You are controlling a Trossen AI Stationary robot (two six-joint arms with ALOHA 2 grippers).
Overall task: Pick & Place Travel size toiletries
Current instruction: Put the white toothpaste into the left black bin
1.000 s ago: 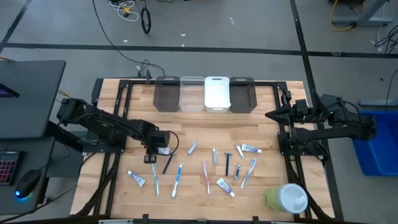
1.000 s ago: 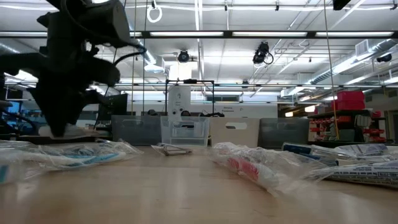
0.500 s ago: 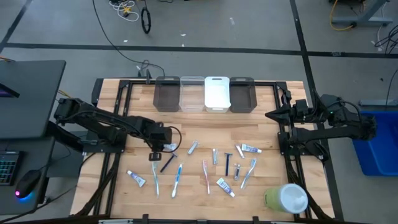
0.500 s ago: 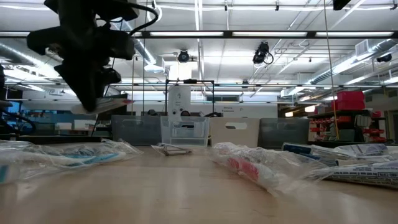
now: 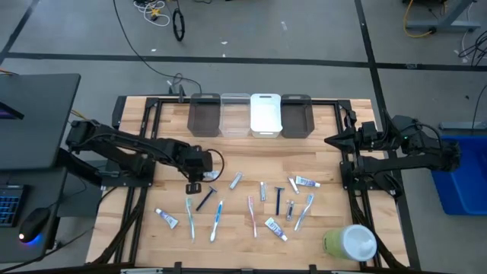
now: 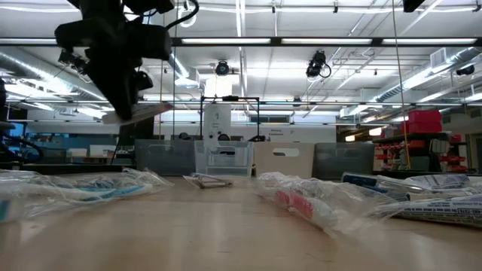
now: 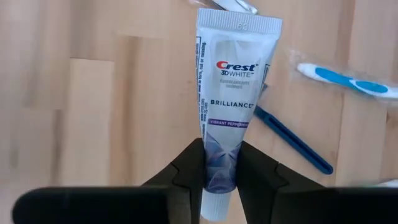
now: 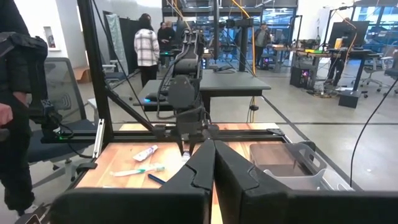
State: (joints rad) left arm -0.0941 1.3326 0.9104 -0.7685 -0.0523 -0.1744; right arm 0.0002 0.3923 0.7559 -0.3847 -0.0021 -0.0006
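Left gripper [image 7: 219,180] clamps toothpaste tube [image 7: 231,93] by cap end, tube's length running straight out past fingers. Bins [image 5: 249,114] lie beyond it at table's far edge. Right gripper [image 5: 332,140] closed, empty, parked at right edge.

Bright overhead light, blurred foreground.

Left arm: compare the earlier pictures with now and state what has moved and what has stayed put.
The left gripper, shut on a toothpaste tube, has carried it up off the table and slightly toward the bins; the low view shows it higher than before. The right gripper stays parked and shut at the table's right edge. The dark blue razor near the left gripper has turned a little; the other toiletries and the round container have not shifted.
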